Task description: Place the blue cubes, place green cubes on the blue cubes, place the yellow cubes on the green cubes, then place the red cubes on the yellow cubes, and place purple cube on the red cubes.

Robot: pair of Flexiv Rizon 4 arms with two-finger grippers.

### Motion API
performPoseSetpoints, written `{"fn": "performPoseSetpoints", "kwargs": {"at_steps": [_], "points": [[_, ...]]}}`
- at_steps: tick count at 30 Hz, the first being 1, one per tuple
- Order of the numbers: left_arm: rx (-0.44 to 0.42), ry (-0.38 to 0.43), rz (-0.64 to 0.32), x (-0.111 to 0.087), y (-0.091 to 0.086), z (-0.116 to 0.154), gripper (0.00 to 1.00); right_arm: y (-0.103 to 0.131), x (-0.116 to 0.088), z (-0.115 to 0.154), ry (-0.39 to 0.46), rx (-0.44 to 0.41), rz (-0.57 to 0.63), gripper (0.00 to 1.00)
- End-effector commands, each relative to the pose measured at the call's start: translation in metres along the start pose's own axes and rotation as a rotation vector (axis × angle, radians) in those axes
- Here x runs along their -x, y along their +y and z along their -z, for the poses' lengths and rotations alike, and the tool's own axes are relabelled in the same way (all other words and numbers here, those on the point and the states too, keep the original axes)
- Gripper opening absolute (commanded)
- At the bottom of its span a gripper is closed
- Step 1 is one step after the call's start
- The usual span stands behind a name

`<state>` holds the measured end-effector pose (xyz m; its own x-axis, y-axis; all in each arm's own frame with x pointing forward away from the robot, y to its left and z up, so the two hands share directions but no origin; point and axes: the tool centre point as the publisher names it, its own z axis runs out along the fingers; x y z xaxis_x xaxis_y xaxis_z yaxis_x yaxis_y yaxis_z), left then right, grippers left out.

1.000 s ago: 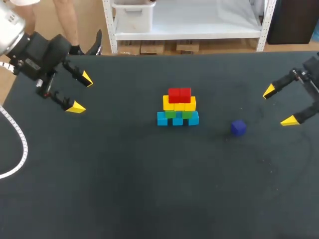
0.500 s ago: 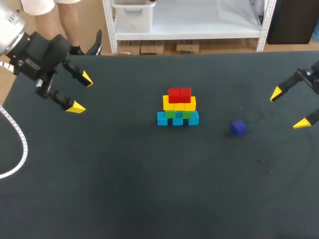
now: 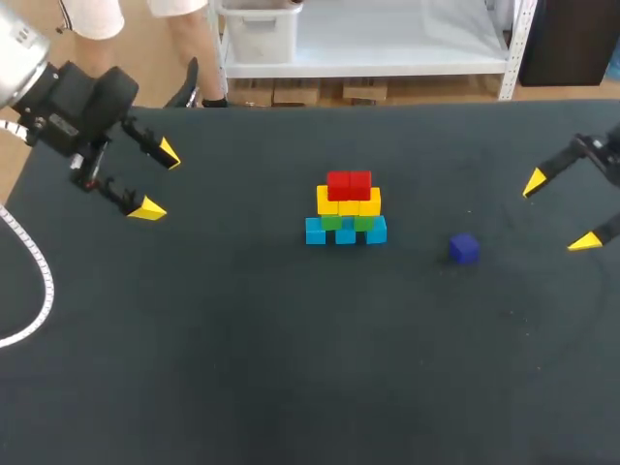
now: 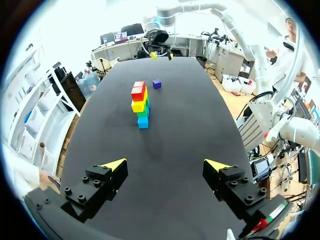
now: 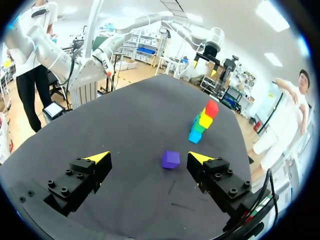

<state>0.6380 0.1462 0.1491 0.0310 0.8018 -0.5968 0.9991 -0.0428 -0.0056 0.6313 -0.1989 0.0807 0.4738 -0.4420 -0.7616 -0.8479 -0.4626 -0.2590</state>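
- The purple cube (image 3: 464, 248) lies alone on the table (image 3: 291, 368). It is near the stack (image 3: 347, 208) on its right-arm side, slightly closer to the head camera, and does not touch it.
- The stack stands mid-table: a bottom row of blue cubes (image 3: 346, 232), green cubes (image 3: 332, 222) on them, yellow cubes (image 3: 349, 202) above, and two red cubes (image 3: 349, 183) side by side as the top layer.
- The right gripper (image 3: 559, 211) is well to the right of the stack, beyond the purple cube. Its fingers are spread wide and hold nothing. Its wrist view shows the purple cube just ahead of it and the stack farther on.
- The left gripper (image 3: 158, 181) is well to the left of the stack, fingers wide apart and empty. Its wrist view shows the stack ahead of it.
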Motion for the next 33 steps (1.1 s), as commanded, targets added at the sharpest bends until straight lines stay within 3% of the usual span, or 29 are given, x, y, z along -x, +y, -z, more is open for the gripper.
{"fn": "performPoseSetpoints", "kwargs": {"at_steps": [1, 23, 33], "points": [[-0.001, 0.001, 0.0, 0.0, 0.001, 0.0, 1.0, 0.002, 0.0, 0.002, 0.001, -0.009, 0.008, 1.0], [-0.001, 0.001, 0.0, 0.0, 0.001, 0.0, 1.0, 0.004, 0.002, -0.015, 0.001, -0.003, 0.012, 1.0], [-0.001, 0.001, 0.0, 0.0, 0.001, 0.0, 1.0, 0.004, 0.002, -0.029, 0.067, -0.041, 0.012, 1.0]]}}
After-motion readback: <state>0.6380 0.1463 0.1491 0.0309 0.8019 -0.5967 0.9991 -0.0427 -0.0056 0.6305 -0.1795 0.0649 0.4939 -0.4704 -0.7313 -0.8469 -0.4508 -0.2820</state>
